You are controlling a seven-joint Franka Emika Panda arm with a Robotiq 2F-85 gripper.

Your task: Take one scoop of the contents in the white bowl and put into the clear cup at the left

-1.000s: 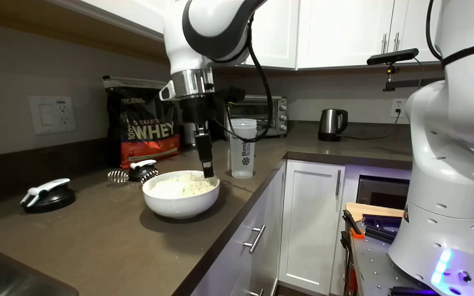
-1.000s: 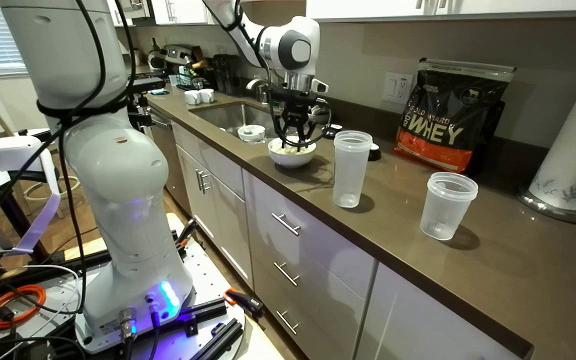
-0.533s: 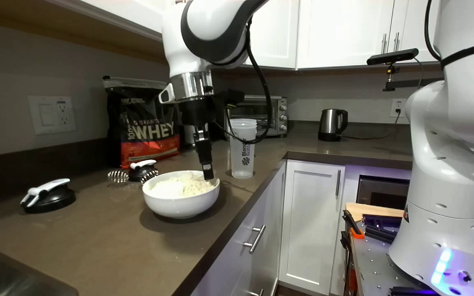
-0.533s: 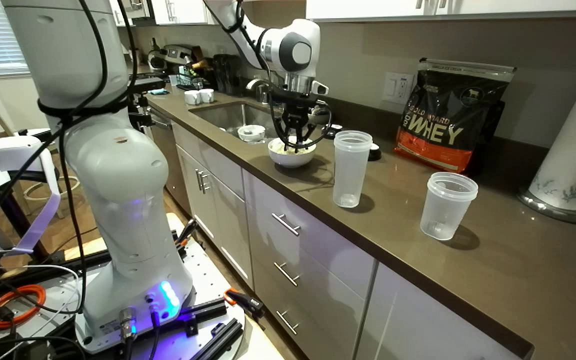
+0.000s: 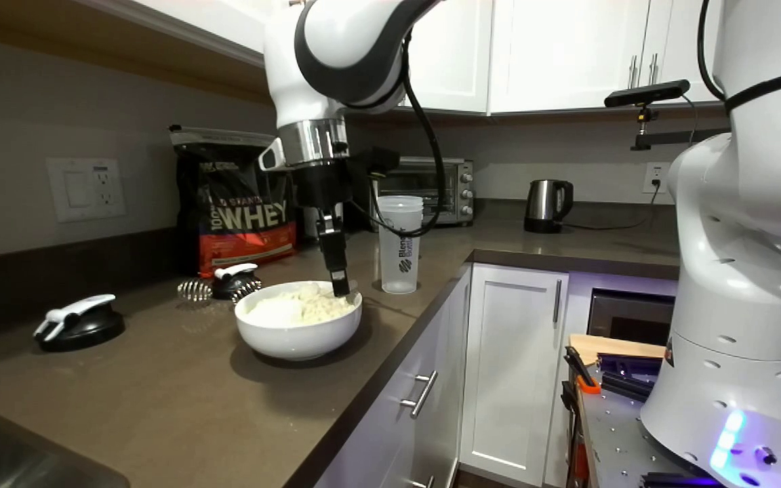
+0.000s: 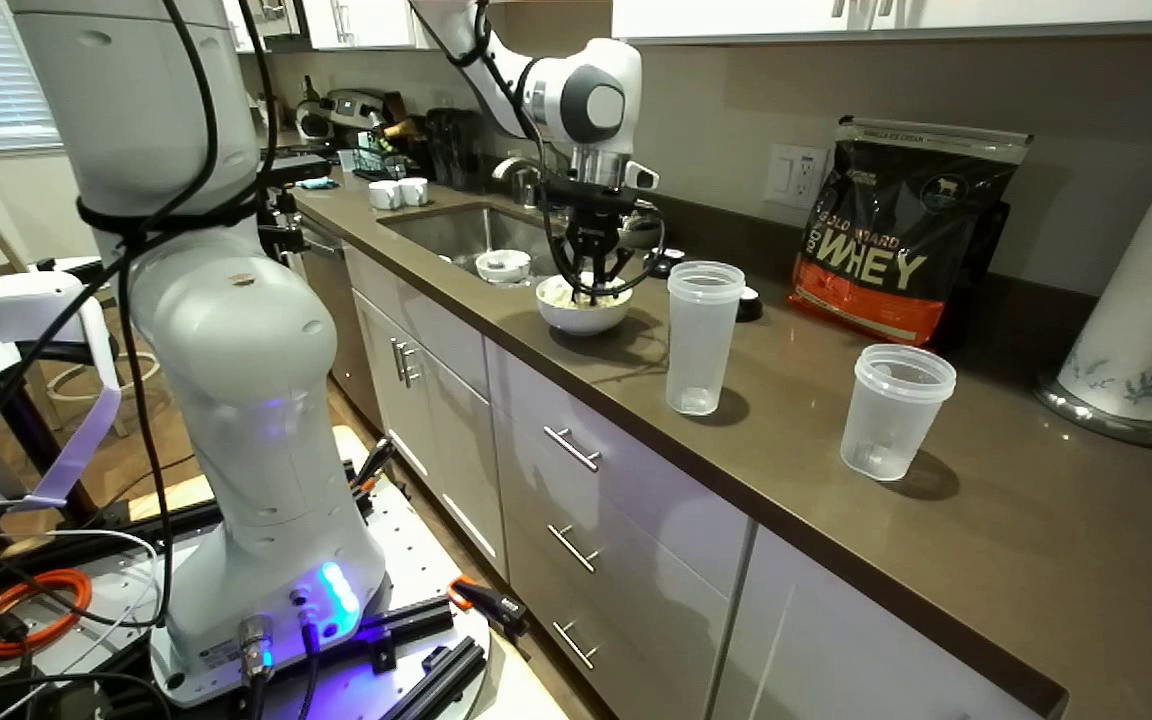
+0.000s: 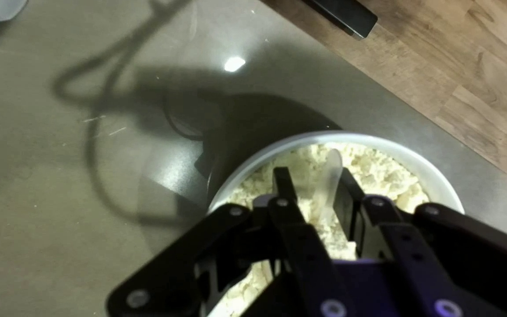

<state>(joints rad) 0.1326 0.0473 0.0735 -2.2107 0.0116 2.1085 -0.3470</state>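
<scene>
The white bowl (image 5: 299, 342) stands on the counter, also in an exterior view (image 6: 581, 320) and the wrist view (image 7: 440, 180). It holds cream, crumbly powder (image 5: 292, 308), seen closely in the wrist view (image 7: 396, 176). A translucent scoop handle (image 7: 333, 163) sticks up from the powder. My gripper (image 7: 315, 174) points down into the bowl, fingers apart on either side of the handle, which is nearer the right finger. It also shows in both exterior views (image 5: 341, 288) (image 6: 596, 292). The scoop's head is hidden. The tall clear cup (image 6: 701, 345) stands upright beside the bowl, also in an exterior view (image 5: 399, 254).
A shorter clear cup (image 6: 896, 415) stands farther along the counter, near a paper-towel roll (image 6: 1141, 310). A black whey bag (image 5: 238, 203) leans at the wall. Black lids (image 5: 82, 325) and wire whisk balls (image 5: 194, 291) lie behind the bowl. The counter edge (image 5: 377, 373) runs close by.
My gripper has barely moved, with its fingers around the scoop handle. Bowl and cups have not moved.
</scene>
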